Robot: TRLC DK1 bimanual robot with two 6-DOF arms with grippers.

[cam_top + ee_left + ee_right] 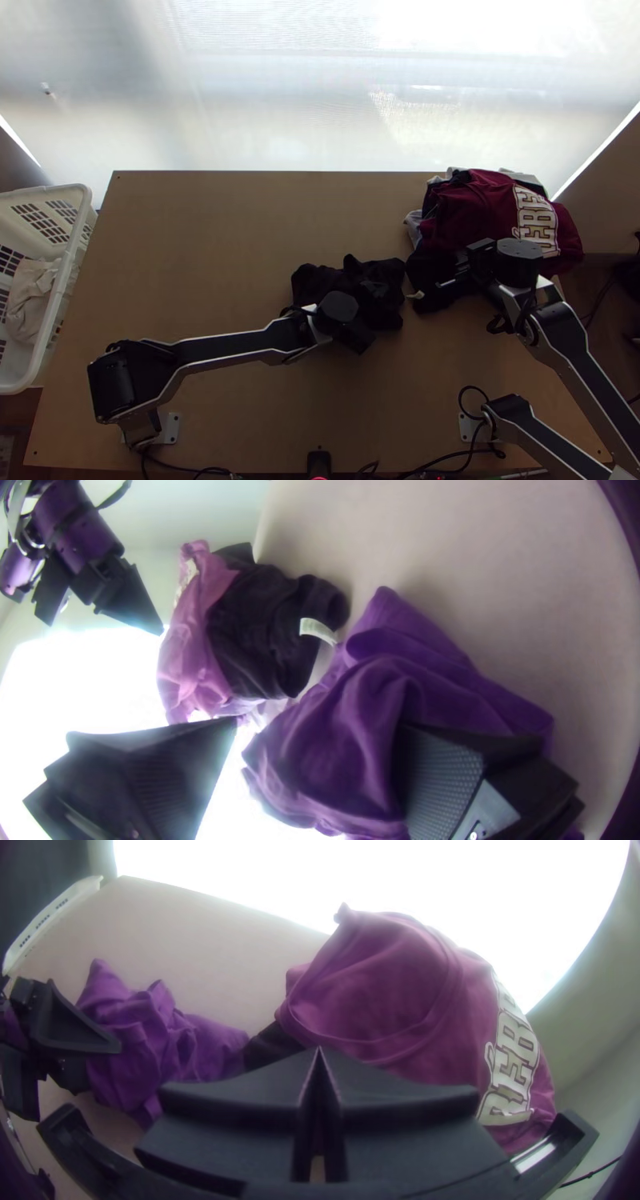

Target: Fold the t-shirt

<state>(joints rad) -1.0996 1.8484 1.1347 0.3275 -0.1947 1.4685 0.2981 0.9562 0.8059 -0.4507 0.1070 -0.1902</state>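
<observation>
My left gripper is over the near side of a bunched dark t-shirt at mid-table. In the left wrist view my left gripper stands open; one finger presses against the shirt, purple-looking there, and the other is beside it. My right gripper is over the near edge of the clothes pile. The right wrist view has my right gripper shut, fingertips together, no cloth visible between them. The bunched shirt lies off to its side, by the open left gripper.
A pile of clothes, with a maroon printed garment on top and a dark piece at its near side, lies at the table's far right. A white basket holding light cloth stands beyond the table's left edge. Bare tabletop stretches left of the shirt.
</observation>
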